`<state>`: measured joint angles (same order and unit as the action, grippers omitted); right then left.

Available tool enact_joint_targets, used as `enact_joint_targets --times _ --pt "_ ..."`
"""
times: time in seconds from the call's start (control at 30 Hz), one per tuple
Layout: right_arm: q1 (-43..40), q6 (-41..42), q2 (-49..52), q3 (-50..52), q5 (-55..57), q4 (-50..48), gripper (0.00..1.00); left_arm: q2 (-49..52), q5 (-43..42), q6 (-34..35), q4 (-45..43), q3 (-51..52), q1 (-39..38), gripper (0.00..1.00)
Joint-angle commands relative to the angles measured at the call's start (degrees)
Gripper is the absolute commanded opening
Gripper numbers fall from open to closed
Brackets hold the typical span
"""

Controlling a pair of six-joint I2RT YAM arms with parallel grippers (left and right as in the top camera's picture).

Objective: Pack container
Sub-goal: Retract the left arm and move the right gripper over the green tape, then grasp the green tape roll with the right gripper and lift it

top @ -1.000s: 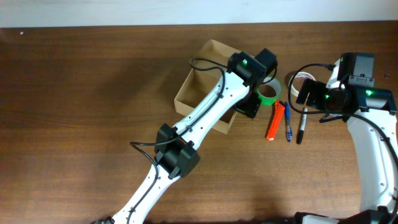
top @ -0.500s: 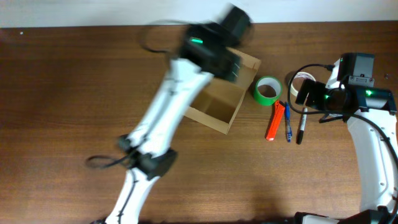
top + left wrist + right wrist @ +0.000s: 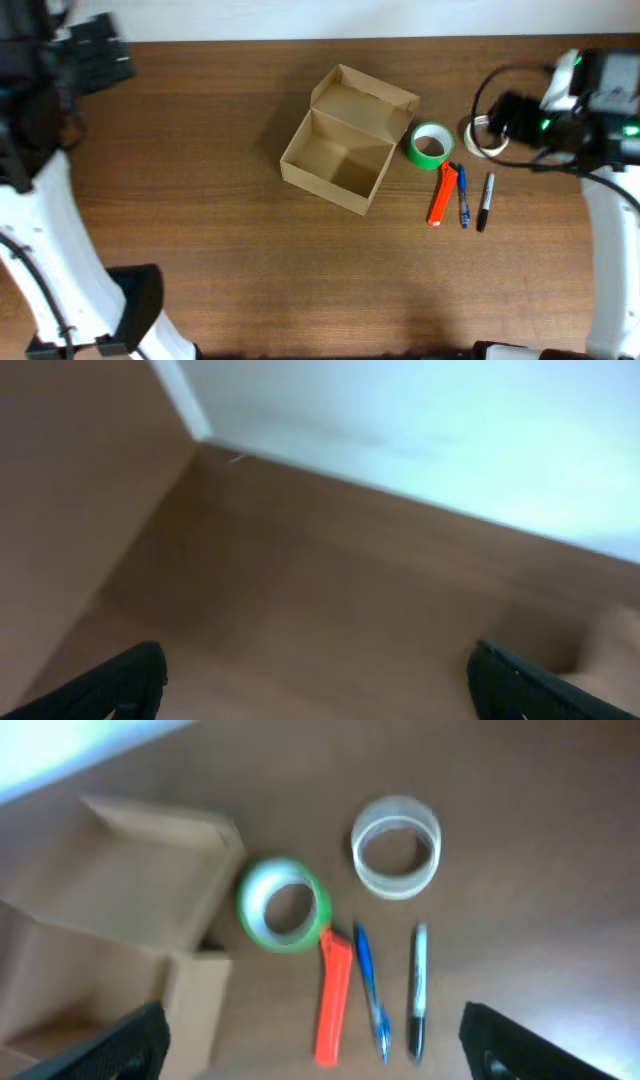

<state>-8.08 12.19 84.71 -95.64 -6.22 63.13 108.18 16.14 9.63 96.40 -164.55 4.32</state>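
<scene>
L claw (image 3: 320, 680) swung off container (image 3: 335, 165) to far-left tabletop (image 3: 200, 200) corner, spread wide, empty. Container mid-tabletop, lid up, green tape (image 3: 431, 145) beside it. R claw (image 3: 315, 1045) spread wide too.

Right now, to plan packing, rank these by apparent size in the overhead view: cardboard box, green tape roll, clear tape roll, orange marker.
1. cardboard box
2. green tape roll, clear tape roll: alike; clear one partly hidden
3. orange marker, longer but slimmer

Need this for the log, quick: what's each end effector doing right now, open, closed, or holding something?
Left end effector: open, holding nothing.
Right end effector: open, holding nothing.
</scene>
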Motion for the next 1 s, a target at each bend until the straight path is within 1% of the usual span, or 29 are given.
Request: enact_joint_targets --times 0.0,0.07,0.17,0.2,0.33,0.43,0.47,0.53,0.67,0.73,0.83,0.97 --pt "4.09 0.35 -0.48 -11.96 4.68 2.25 0.9 1.42 0.22 -4.2 0.26 8.26 7.28 0.96" --pt "6.27 0.83 0.42 -16.13 6.91 3.52 0.9 1.53 0.26 -4.17 0.26 14.14 10.51 1.0" --pt "8.24 3.26 2.99 -17.31 8.44 4.04 0.87 2.1 0.63 -4.15 -1.31 24.92 14.97 1.0" --pt "8.7 4.11 5.42 -17.31 8.37 4.5 0.86 2.32 0.61 -4.15 -2.62 29.62 16.52 1.0" --pt "9.2 5.07 14.71 -17.33 8.04 5.62 0.86 2.51 0.59 -4.15 -7.48 42.49 20.17 1.0" --pt "9.07 5.51 21.53 -17.33 4.94 5.75 0.86 2.51 0.61 -4.15 -10.16 50.58 21.59 1.0" --pt "9.09 6.25 25.18 -17.33 3.23 6.05 0.85 2.51 0.59 -4.15 -10.97 53.62 21.99 1.0" --pt "9.09 8.09 29.07 -17.31 3.17 6.97 0.83 2.51 0.61 -4.15 -11.61 57.7 22.18 1.0" --pt "9.09 8.5 35.01 -17.31 3.02 7.67 0.8 2.51 0.59 -4.15 -11.98 62.88 22.16 1.0" --pt "9.09 9.92 37.09 -17.31 3.52 7.85 0.75 2.51 0.61 -4.15 -12.02 64.7 22.16 1.0" --pt "9.09 11.28 38.66 -17.29 5.14 7.3 0.72 2.51 0.59 -4.15 -12.0 65.53 22.16 1.0" --pt "9.09 12.35 40.35 -17.05 7.63 6.73 0.71 2.51 0.61 -4.15 -12.02 65.53 22.16 1.0"
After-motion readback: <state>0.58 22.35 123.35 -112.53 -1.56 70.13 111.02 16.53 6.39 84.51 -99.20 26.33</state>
